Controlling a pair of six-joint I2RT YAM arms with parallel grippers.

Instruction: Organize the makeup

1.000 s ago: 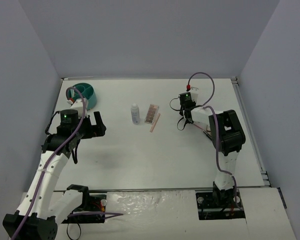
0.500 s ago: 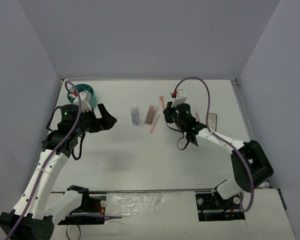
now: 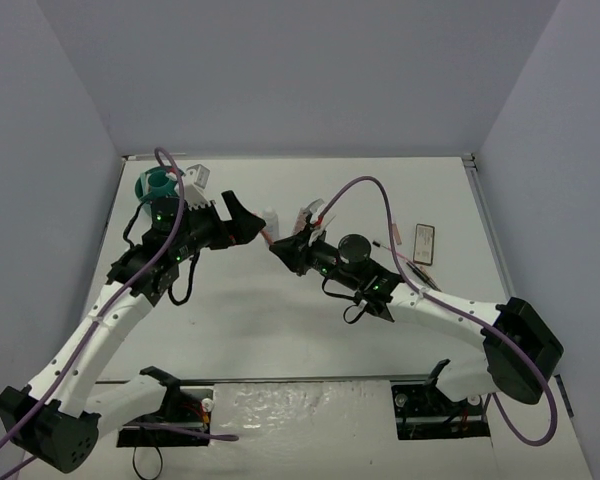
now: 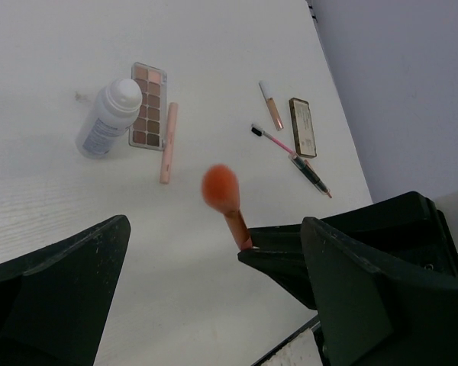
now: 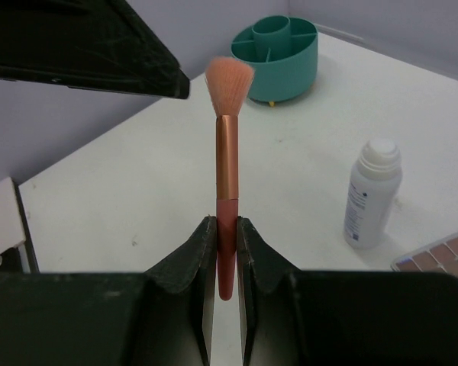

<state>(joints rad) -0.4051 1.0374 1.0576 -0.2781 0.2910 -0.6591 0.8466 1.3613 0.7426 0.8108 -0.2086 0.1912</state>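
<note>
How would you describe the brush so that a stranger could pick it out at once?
Find the white table, then the right gripper over its middle. The brush stands clamped between its fingers: pink handle, copper collar, fluffy peach tuft. Unlike the bottle and palette nearby, it is held off the table.

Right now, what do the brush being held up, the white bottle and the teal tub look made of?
Brush: fluffy peach bristles, likely synthetic; a shiny copper-coloured collar, probably metal; pink handle, perhaps plastic. Bottle: matte white plastic, judging by its dull, even surface. Tub: smooth teal plastic, seemingly moulded.
</note>
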